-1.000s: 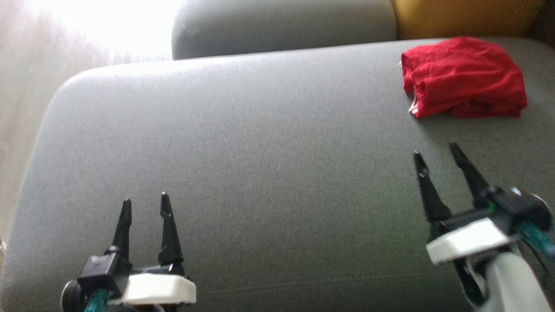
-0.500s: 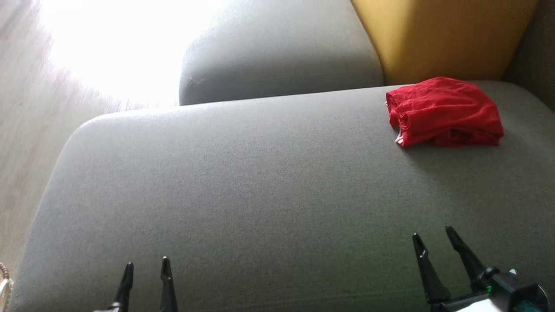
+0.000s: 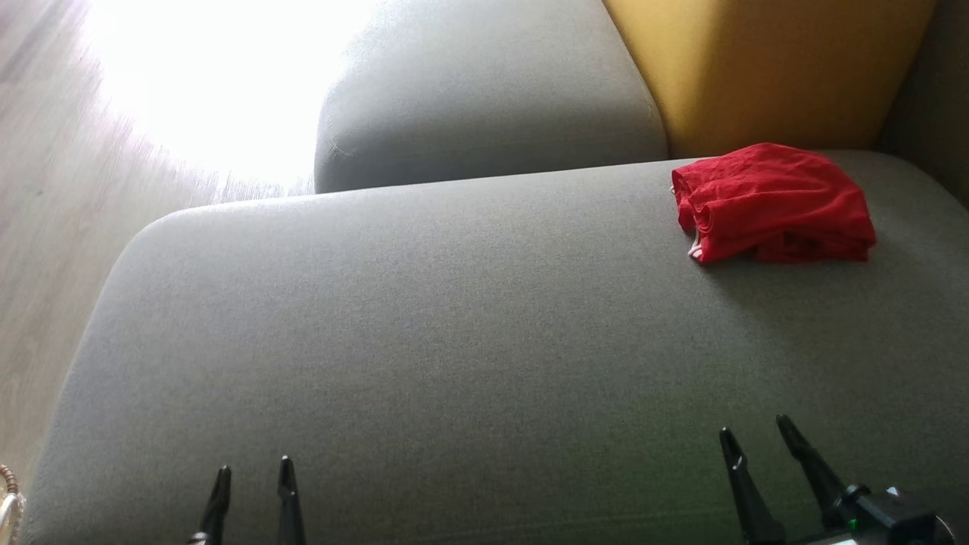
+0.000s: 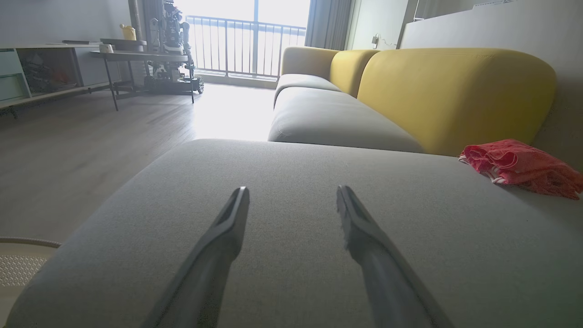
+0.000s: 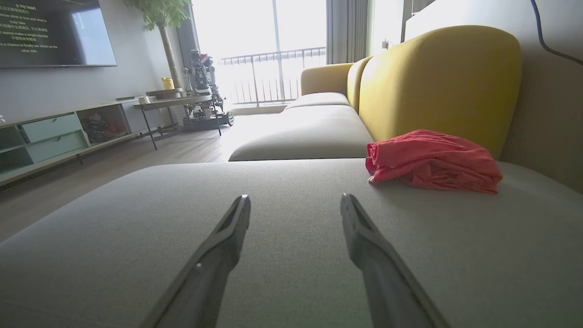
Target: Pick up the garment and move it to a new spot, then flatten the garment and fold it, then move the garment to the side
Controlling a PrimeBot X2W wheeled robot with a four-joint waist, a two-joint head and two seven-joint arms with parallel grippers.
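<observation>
The garment (image 3: 772, 204) is a red cloth folded into a thick bundle, lying at the far right of the grey sofa seat (image 3: 424, 325), close to the yellow backrest (image 3: 757, 68). It also appears at the right in the left wrist view as the garment (image 4: 519, 166) and ahead to the right as the garment (image 5: 432, 161). My left gripper (image 3: 253, 473) stands open at the seat's near left edge, nothing between its fingers. My right gripper (image 3: 757, 433) is open at the near right, well short of the garment.
A second grey seat cushion (image 3: 484, 91) lies beyond the first. Wooden floor (image 3: 53, 197) runs along the left, with strong glare from a window. A low cabinet (image 5: 54, 136) and a side table (image 5: 177, 102) stand across the room.
The head camera has tilted up, so both grippers now sit lower in the picture and more of the backrest shows. The garment lies as before. Both grippers stay open.
</observation>
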